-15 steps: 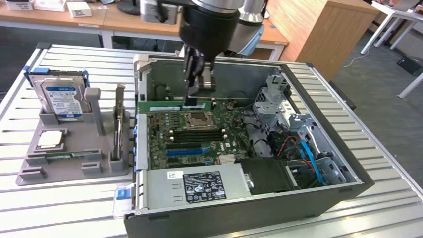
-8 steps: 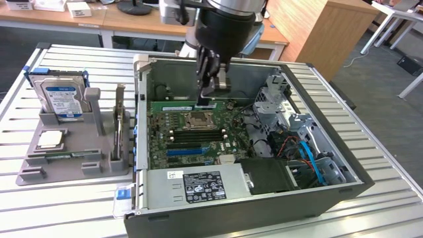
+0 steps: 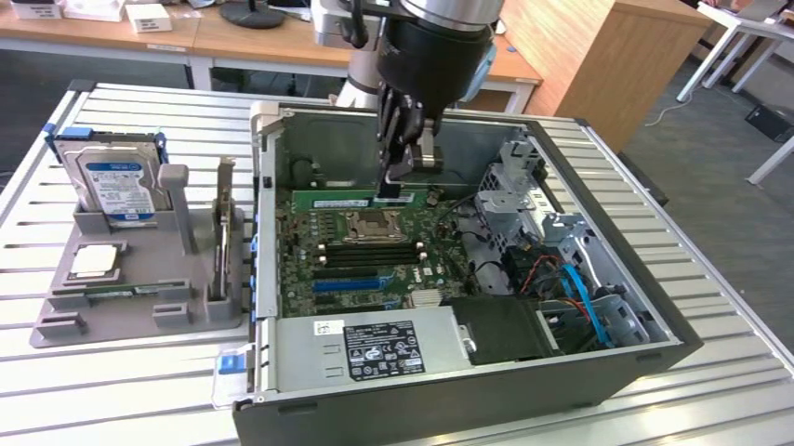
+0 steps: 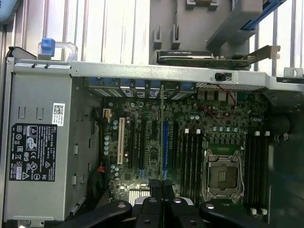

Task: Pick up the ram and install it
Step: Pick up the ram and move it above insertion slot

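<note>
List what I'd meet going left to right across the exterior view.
The hard drive → upright card → ram → tool gripping the ram → blue cables.

The arm (image 3: 429,42) reaches in from the top of the exterior view, its dark wrist section pointing almost straight down. The gripper (image 3: 397,189) hangs below the wrist with its black linkages drawn in. In the wrist view its two fingers (image 4: 153,190) press together on a thin green edge, the ram (image 4: 162,133). The ram is clamped near one end, and the rest juts out towards the exterior view's left.
</note>
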Robot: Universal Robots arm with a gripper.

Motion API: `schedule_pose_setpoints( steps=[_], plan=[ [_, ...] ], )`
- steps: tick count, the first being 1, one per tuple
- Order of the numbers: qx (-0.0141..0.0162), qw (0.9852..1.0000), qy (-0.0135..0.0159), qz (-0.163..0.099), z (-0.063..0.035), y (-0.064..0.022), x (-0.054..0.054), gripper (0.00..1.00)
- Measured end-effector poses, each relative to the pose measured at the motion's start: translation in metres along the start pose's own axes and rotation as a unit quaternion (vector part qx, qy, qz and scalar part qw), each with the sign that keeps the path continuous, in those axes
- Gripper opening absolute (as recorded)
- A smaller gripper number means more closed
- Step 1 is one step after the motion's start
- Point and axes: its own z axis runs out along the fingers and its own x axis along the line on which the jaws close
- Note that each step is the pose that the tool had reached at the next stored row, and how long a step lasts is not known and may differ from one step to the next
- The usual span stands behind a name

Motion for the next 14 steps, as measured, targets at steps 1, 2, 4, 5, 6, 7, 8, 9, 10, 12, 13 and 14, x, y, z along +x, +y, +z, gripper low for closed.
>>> schedule_pose_setpoints(
  steps=[1,2,4,5,6,7,8,9,10,12,13,14],
  plan=[
    [0.0,1.0,0.0,0.0,0.0,-0.0004,0.0,0.11],
    [0.0,1.0,-0.0001,0.002,0.0,-0.0008,0.0,0.11],
    [0.0001,1.0,-0.0002,0.005,-0.0001,-0.0019,0.0,0.11],
    [0.0002,1.0,-0.0002,0.006,-0.0001,-0.0026,0.0,0.11],
    [0.0002,1.0,-0.0003,0.008,-0.0001,-0.0031,0.0,0.11],
    [0.0003,0.9999,-0.0004,0.01,-0.0001,-0.0035,0.0,0.11],
    [0.0004,0.9999,-0.0005,0.012,-0.0001,-0.0041,0.0,0.11],
    [0.0004,0.9999,-0.0005,0.014,-0.0001,-0.0048,0.0,0.11],
    [0.0005,0.9999,-0.0006,0.015,-0.0002,-0.0058,0.0,0.11],
    [0.0005,0.9999,-0.0006,0.016,-0.0002,-0.0083,0.0,0.11],
    [0.0005,0.9999,-0.0006,0.016,-0.0004,-0.0099,0.0,0.11],
    [0.0005,0.9999,-0.0006,0.016,-0.0004,-0.0118,0.0,0.11]
  ],
)
